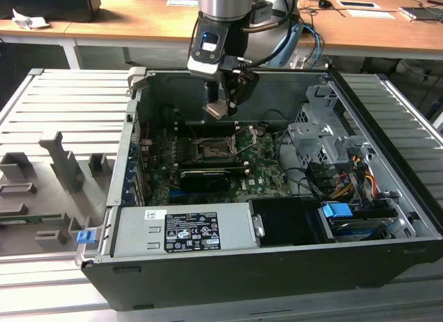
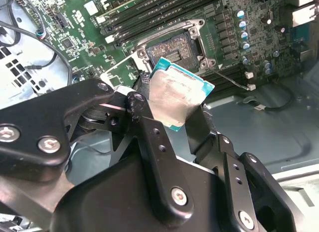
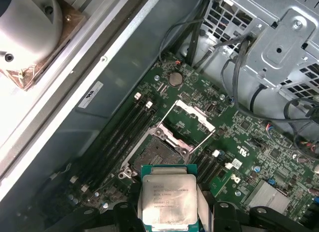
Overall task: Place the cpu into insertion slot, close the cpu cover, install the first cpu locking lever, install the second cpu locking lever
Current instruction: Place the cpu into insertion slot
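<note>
**A:** What is the exterior view showing?

**B:** The gripper (image 1: pixel 221 104) is hovering inside the open computer case (image 1: pixel 277 280), above the green motherboard (image 1: pixel 266 168); it is clamping the cpu (image 1: pixel 215 109) between its fingers, clear of the insertion slot (image 1: pixel 210 149) below it.

**A:** Is the second wrist view agreeing?

**B:** It is; the black fingers (image 2: pixel 145 117) are pressing on opposite edges of the cpu (image 2: pixel 179 97), which is hanging tilted with its silvery lid facing the camera; the insertion slot (image 2: pixel 172 50) is lying bare beyond it, and a thin locking lever (image 2: pixel 230 78) is standing out to one side, unlatched.

**A:** And the first wrist view?

**B:** The cpu (image 3: pixel 168 202) is sitting in the gripper's hold near the slot (image 3: pixel 153 153) but apart from it; the cpu cover (image 3: pixel 195 114) is standing swung open, its silver frame lying away from the socket.

**A:** So how far along is the job?

**B:** By this reading, the first step is only under way; the chip is being carried, not seated; closing the cover and fastening both levers are all remaining.
</note>
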`<state>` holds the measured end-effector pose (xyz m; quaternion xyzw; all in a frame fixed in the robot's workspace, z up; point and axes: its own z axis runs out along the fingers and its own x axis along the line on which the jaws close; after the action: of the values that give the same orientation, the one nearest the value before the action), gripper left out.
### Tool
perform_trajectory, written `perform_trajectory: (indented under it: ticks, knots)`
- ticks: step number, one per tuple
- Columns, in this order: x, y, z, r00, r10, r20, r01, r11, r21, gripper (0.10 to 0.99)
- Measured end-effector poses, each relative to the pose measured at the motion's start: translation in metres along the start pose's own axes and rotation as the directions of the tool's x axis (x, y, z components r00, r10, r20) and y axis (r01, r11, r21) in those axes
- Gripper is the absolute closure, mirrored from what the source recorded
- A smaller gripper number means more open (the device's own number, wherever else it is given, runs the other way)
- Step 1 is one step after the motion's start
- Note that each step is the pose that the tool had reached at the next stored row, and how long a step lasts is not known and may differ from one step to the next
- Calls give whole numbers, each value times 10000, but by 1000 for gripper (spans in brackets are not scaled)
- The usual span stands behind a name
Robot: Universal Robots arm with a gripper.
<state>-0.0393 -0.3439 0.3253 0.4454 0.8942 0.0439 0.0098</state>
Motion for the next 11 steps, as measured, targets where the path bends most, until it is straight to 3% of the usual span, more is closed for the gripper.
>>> perform_trajectory:
  ticks: [11]
  knots:
    - [-1,-5,54,9997,248,22,-248,9997,-6,557]
